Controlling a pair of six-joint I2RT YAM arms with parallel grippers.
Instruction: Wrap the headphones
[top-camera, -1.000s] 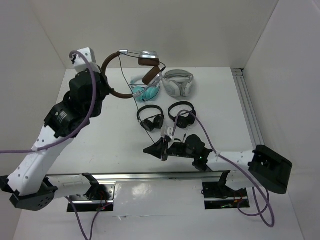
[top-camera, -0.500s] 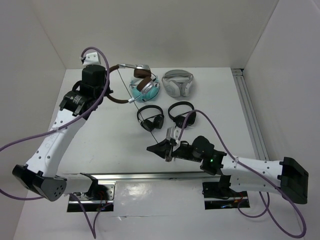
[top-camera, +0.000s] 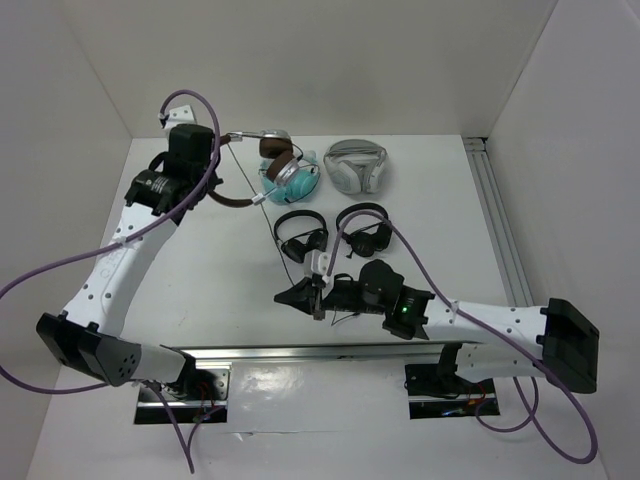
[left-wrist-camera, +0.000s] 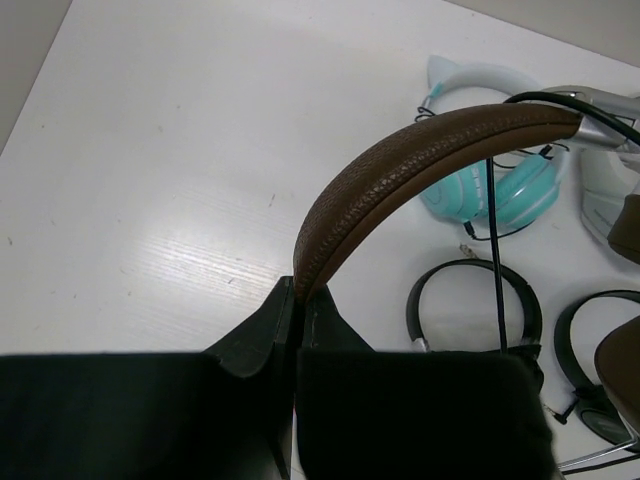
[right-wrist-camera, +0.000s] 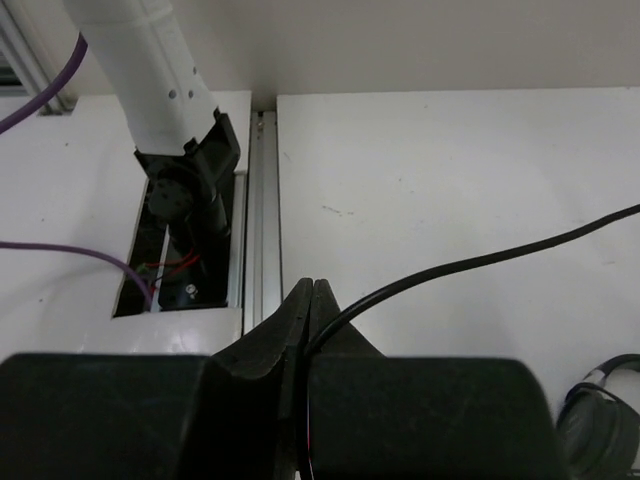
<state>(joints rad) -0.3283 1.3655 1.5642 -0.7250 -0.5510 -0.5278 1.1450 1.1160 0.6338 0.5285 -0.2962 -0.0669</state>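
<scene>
The headphones (top-camera: 283, 160), with a brown leather headband (left-wrist-camera: 400, 165) and silver cups, hang in the air above the back left of the table. My left gripper (top-camera: 214, 188) (left-wrist-camera: 297, 290) is shut on the middle of the headband. Their thin black cable (left-wrist-camera: 491, 240) drops from the cups toward the table's front. My right gripper (top-camera: 283, 298) (right-wrist-camera: 311, 285) is raised near the front middle and is shut on the cable (right-wrist-camera: 470, 259), which runs off to the right from between its fingers.
Teal headphones (top-camera: 297, 185) and a white-grey pair (top-camera: 355, 165) lie at the back. Two small black pairs (top-camera: 302, 236) (top-camera: 365, 228) sit mid-table, just behind the right gripper. A metal rail (top-camera: 497, 220) runs along the right side, another (right-wrist-camera: 262, 200) along the front by the arm bases.
The left arm has swung the headphones left and down toward the teal pair. The right gripper has risen a little, still pinching the cable.
</scene>
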